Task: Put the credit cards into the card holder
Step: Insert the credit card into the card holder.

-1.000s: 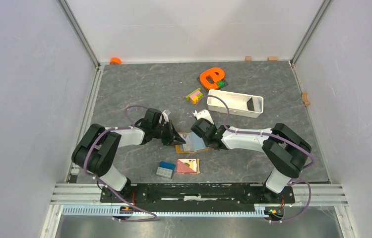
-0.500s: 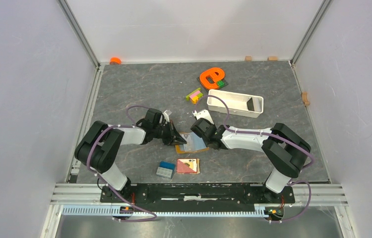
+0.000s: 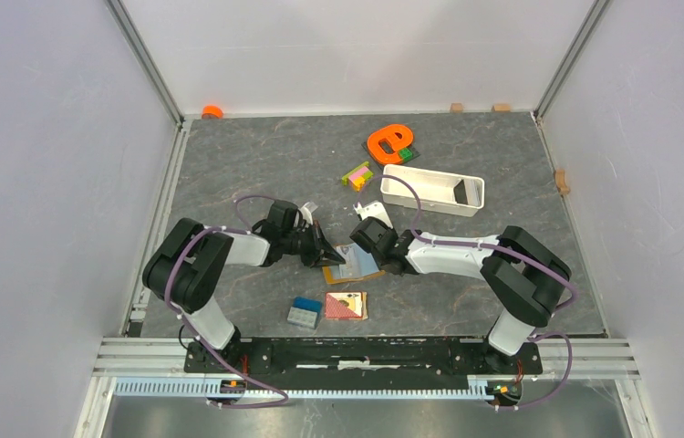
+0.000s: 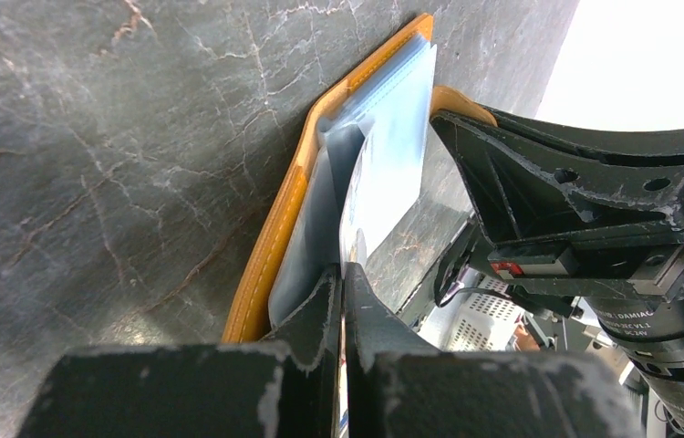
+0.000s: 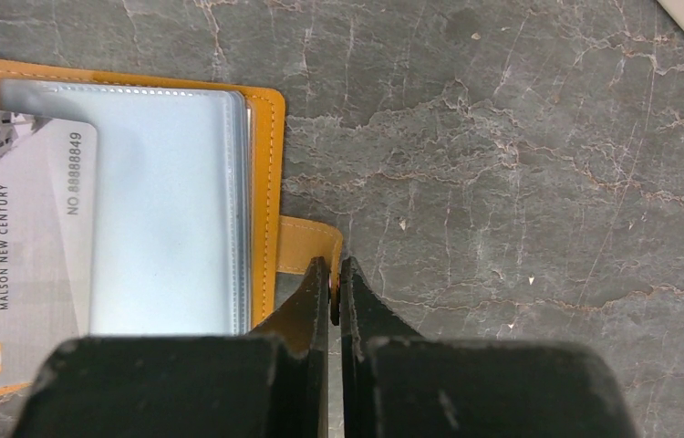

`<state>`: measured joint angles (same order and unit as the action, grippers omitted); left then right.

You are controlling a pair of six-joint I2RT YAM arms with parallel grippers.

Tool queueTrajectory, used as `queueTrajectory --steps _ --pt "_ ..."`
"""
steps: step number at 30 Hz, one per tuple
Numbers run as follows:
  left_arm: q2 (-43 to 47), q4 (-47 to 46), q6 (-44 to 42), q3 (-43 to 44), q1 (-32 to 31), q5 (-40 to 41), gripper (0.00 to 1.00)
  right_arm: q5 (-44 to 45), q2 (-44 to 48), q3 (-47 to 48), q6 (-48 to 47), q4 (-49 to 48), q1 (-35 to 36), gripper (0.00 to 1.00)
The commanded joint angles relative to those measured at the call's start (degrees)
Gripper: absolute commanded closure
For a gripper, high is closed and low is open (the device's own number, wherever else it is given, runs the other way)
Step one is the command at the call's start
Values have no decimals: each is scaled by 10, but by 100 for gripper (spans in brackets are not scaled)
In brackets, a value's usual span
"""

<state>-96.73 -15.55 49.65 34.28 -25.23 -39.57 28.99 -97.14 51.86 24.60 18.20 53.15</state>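
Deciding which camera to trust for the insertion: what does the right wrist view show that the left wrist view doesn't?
Right wrist only: the credit card's VIP print and number. Left wrist only: the left gripper pinching that card's edge. Both: the open holder's orange rim and clear sleeves, and the right gripper shut on its clasp tab.

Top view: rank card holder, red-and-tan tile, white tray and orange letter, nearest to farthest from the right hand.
1. The card holder, gripped by the right hand.
2. The red-and-tan tile, toward the bases.
3. The white tray, farther back.
4. The orange letter, farthest back.
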Motion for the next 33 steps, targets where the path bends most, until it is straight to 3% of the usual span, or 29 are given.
queueTrajectory --steps 1,33 --pt "-6 -29 15 -15 -2 41 98 -26 -17 5 8 -1 0 100" --pt "-2 -138 66 -62 -2 93 98 -35 -17 4 10 7 1 100"
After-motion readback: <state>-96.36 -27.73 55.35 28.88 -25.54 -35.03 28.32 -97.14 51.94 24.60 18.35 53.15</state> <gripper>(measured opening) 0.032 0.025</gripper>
